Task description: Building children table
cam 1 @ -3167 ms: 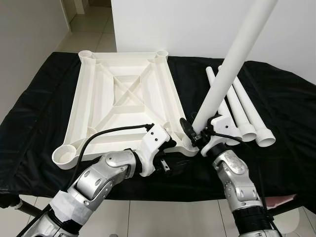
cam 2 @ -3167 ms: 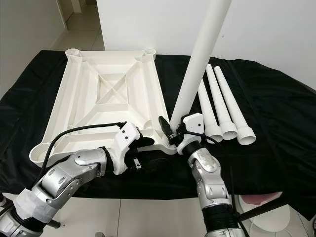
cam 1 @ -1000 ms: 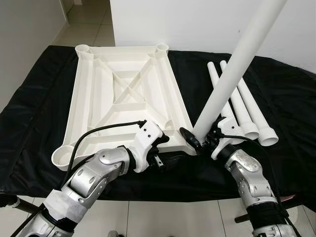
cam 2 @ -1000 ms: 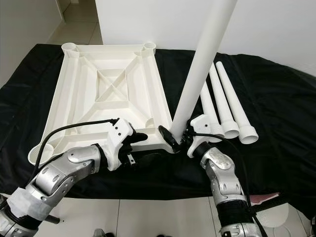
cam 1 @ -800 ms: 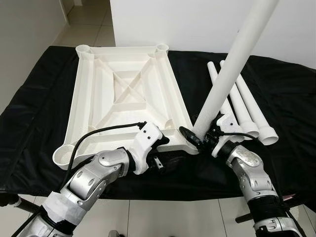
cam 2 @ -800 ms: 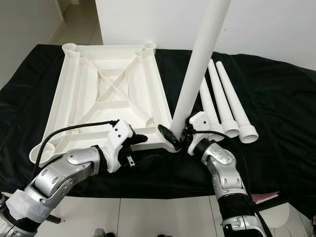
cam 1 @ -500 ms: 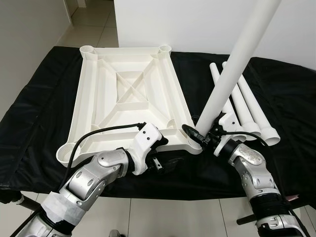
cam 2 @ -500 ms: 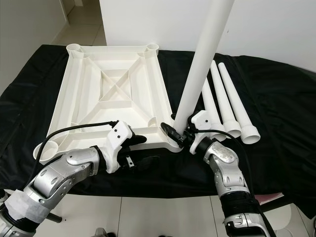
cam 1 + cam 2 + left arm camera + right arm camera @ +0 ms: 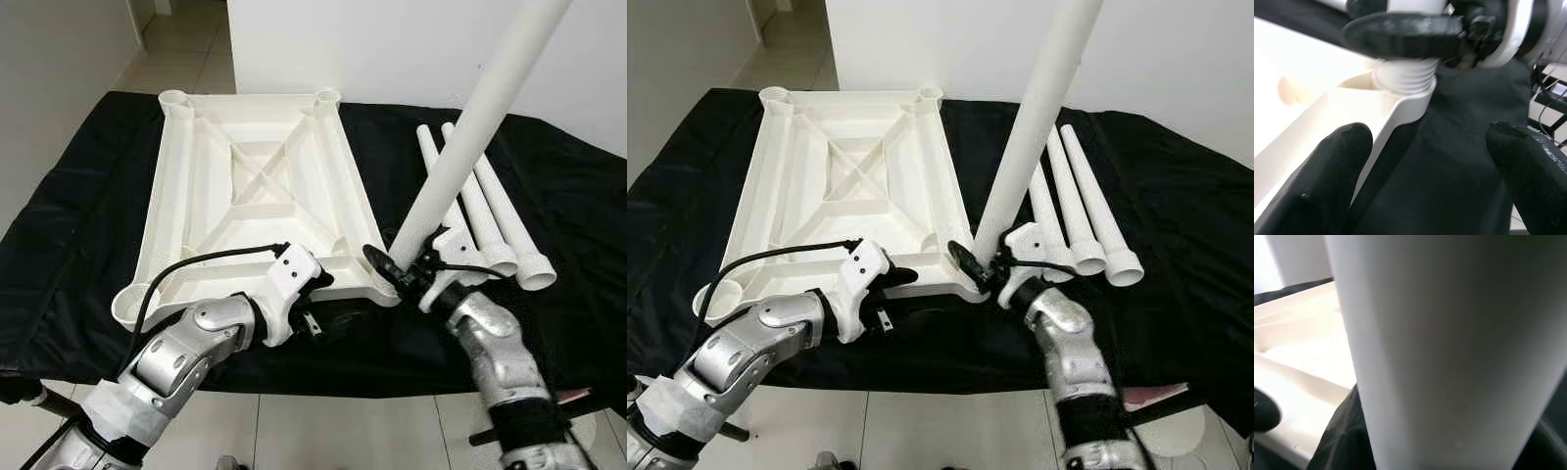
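Note:
The white tabletop (image 9: pixel 245 196) lies upside down on black cloth, with round sockets at its corners. My right gripper (image 9: pixel 400 272) is shut on a long white leg (image 9: pixel 470 127), low on its shaft. The leg stands tilted, top leaning right, with its threaded end (image 9: pixel 1405 76) at the near right corner socket. Close up in the right wrist view is the leg (image 9: pixel 1440 342). My left gripper (image 9: pixel 328 305) sits at the tabletop's front edge beside that corner, open, its fingertips (image 9: pixel 1337 166) wide apart and one against the rim.
Three spare white legs (image 9: pixel 485 215) lie side by side on the cloth to the right of the tabletop. The black-covered table (image 9: pixel 69 225) ends just in front of my arms, with tiled floor below. A white wall (image 9: pixel 392 49) stands behind.
The held leg has leaned a little more to the right while its lower end stays at the corner socket. The left gripper holds its place at the front edge.

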